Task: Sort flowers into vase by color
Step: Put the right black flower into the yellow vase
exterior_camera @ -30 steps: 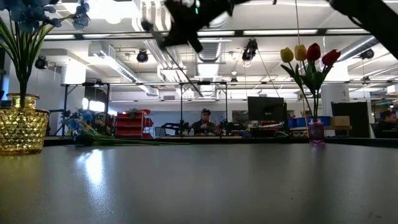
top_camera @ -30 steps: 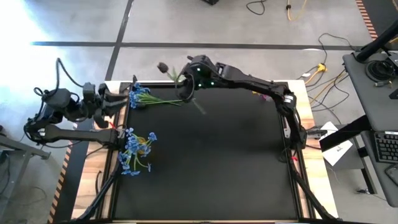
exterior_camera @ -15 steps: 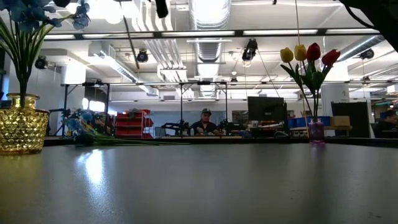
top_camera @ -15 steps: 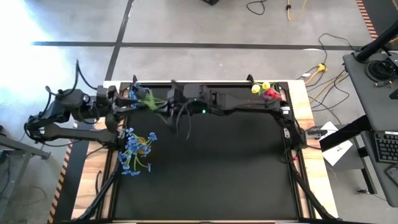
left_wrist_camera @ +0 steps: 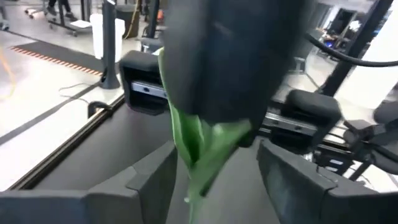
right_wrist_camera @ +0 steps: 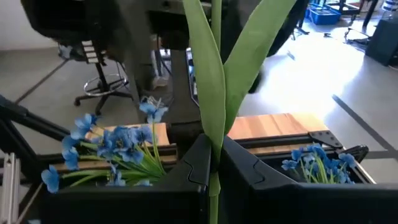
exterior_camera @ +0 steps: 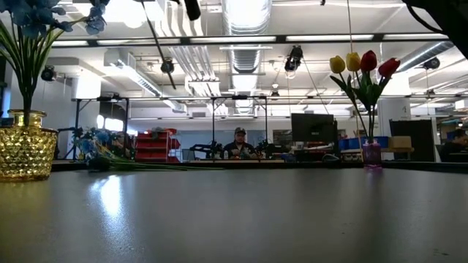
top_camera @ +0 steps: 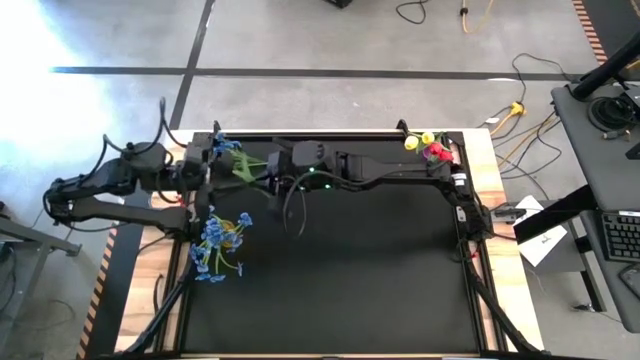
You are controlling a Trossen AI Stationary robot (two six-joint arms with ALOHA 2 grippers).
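Right claw [right_wrist_camera: 211, 163] is clamped on a light, floppy flower [right_wrist_camera: 214, 74] low on its thin stem, the best hold; left claw [left_wrist_camera: 214, 171] stands apart beside its leaves.

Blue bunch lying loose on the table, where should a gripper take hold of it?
Grip the bare green stems, coming straight down with fingers across them. The blue bunch lies flat on the table, blossoms crowded at one end, stems trailing clear.
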